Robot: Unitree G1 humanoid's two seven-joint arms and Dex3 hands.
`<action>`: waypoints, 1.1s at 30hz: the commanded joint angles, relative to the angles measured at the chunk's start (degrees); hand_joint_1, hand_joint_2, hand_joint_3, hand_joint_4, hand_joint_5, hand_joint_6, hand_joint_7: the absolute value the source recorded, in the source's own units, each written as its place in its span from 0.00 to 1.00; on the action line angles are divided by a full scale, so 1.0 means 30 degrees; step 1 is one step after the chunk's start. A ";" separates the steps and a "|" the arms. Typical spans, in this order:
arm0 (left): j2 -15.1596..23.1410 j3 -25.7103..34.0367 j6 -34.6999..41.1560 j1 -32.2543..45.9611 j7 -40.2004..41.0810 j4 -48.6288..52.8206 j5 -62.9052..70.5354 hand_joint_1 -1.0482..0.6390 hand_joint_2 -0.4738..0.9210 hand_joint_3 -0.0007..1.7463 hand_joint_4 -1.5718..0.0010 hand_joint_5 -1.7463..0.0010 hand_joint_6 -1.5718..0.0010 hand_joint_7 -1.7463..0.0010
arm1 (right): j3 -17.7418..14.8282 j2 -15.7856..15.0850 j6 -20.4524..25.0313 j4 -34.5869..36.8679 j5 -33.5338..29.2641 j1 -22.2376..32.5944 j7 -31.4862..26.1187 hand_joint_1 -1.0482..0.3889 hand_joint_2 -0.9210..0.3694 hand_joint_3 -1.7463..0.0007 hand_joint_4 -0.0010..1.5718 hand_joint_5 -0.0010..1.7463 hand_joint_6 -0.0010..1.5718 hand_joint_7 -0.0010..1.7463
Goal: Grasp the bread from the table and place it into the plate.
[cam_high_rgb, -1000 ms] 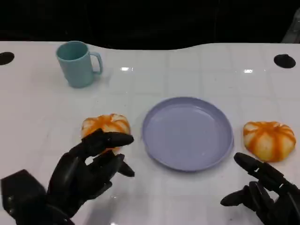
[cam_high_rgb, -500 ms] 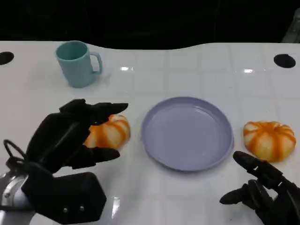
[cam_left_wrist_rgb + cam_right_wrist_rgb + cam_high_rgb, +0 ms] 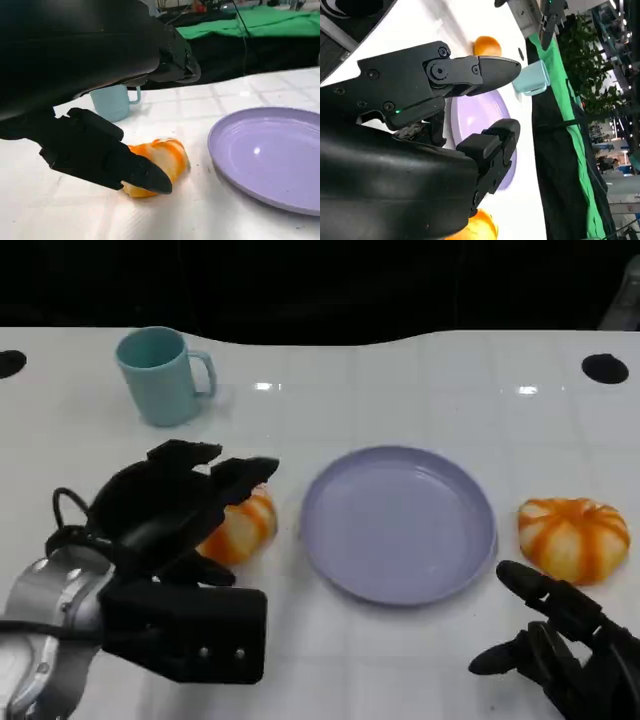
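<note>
Loosely, left hand (image 3: 175,505) cups the bread (image 3: 240,525), fingers spread over it.

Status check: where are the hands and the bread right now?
Left hand closing over left bread, grip unconfirmed. Right hand open, idle. Plate empty, path clear.

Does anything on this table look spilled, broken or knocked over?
Nothing stands out. The teal mug stands upright, the lavender plate lies flat and bare, and both orange-striped bread rolls look whole. The left robot hand reaches over one roll.
</note>
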 commanded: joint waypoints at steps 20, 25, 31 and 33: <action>-0.3854 -0.4194 0.2099 -0.8836 0.4055 1.8118 -0.0257 0.38 0.87 0.00 0.94 0.93 0.85 0.99 | 0.0000 -0.0333 -0.0215 -0.0259 -0.0051 0.0233 -0.0155 0.21 0.00 0.80 0.45 0.66 0.64 0.14; -0.4467 -0.4714 0.1790 -1.0117 0.4689 2.1246 -0.0766 0.40 0.87 0.00 0.91 0.94 0.84 0.99 | 0.0083 -0.0383 -0.0253 -0.0419 -0.0185 0.0323 -0.0230 0.21 0.00 0.80 0.44 0.66 0.63 0.14; -0.4803 -0.4984 0.1549 -1.0676 0.4797 2.2704 -0.1417 0.43 0.89 0.00 0.87 0.95 0.81 0.99 | 0.0114 -0.0403 -0.0043 -0.0665 0.0044 0.0467 -0.0173 0.21 0.00 0.80 0.44 0.66 0.64 0.14; -0.4806 -0.5048 0.1291 -1.0655 0.5069 2.2956 -0.1588 0.43 0.89 0.00 0.87 0.95 0.81 0.99 | 0.0114 -0.0409 0.0051 -0.0730 0.0059 0.0505 -0.0215 0.21 0.00 0.80 0.43 0.67 0.64 0.14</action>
